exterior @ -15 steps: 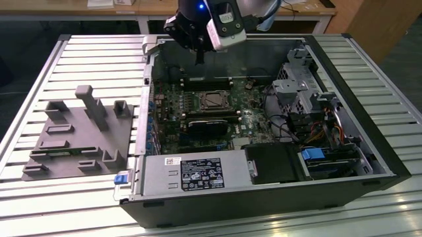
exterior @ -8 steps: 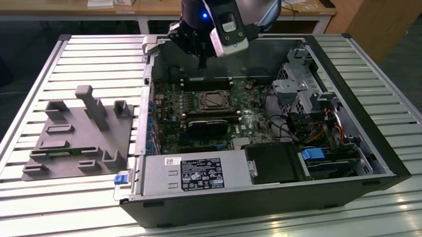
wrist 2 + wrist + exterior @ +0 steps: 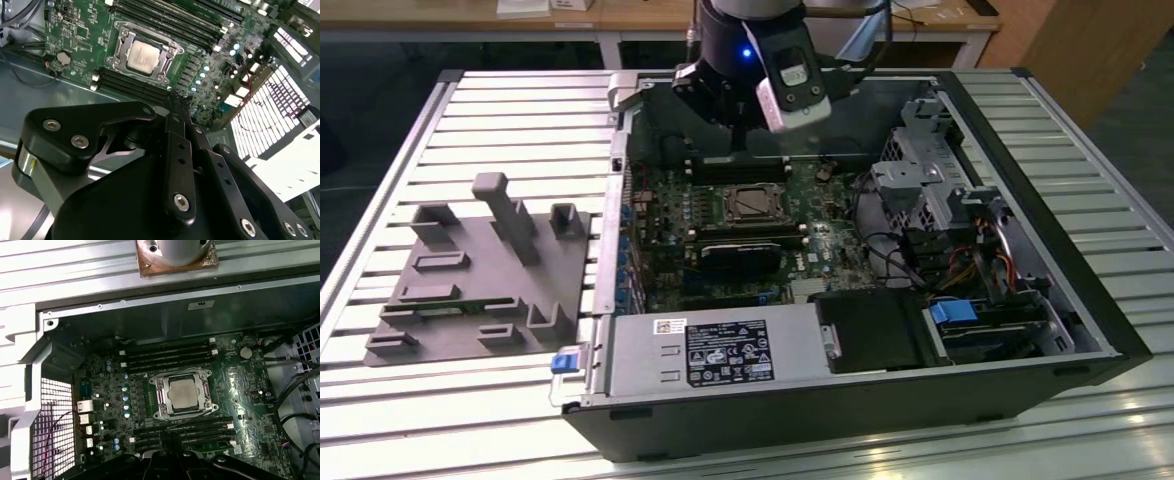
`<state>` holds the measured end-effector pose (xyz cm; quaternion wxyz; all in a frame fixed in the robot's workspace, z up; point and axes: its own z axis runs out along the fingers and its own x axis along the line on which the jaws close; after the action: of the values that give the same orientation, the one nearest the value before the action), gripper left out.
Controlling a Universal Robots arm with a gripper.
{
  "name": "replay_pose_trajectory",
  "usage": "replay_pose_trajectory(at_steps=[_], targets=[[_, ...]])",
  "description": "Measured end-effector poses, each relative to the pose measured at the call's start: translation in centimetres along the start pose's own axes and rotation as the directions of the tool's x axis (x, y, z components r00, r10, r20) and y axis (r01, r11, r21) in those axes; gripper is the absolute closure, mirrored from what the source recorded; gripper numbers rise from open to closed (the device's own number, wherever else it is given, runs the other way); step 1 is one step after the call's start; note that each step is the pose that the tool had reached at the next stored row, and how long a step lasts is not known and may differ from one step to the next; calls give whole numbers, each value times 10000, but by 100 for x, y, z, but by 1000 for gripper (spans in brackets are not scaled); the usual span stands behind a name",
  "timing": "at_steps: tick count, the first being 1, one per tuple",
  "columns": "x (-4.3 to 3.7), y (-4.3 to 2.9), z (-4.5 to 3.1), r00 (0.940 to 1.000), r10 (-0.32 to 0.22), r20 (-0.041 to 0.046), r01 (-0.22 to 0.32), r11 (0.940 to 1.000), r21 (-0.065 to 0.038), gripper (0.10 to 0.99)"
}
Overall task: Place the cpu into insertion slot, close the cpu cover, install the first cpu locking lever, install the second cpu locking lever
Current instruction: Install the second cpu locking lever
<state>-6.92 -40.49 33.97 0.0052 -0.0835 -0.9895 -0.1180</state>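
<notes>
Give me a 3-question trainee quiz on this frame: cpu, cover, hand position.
1. True or false: the cpu sits in the insertion slot.
2. The cpu cover is: A) closed over the chip, B) raised upright, C) lying on the grey fixture.
3. Is the hand touching the cpu?

Key: 1 true; 2 A; 3 no, it hangs above the motherboard, apart from the socket.

Landmark: motherboard [image 3: 747, 235], lying flat inside the open computer case [image 3: 1067, 300]. The cpu [image 3: 751, 203] sits in the insertion slot [image 3: 160, 412] near the motherboard's middle, the cpu cover [image 3: 204, 390] framing it. Memory slots [image 3: 167, 356] run along two opposite sides of the slot. Power supply [image 3: 707, 355] at the motherboard's near edge. Fixture block [image 3: 480, 280] outside the case, on the exterior view's left. The gripper [image 3: 736, 115] hangs above the motherboard's far edge.
</notes>
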Motion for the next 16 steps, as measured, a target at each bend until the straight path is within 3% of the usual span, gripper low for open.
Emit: replay_pose_trajectory(at_steps=[6,16], targets=[[-53,-15,86,10000,-1,0,1,10000,4,984],[-57,-25,128,10000,-1,0,1,10000,5,984]])
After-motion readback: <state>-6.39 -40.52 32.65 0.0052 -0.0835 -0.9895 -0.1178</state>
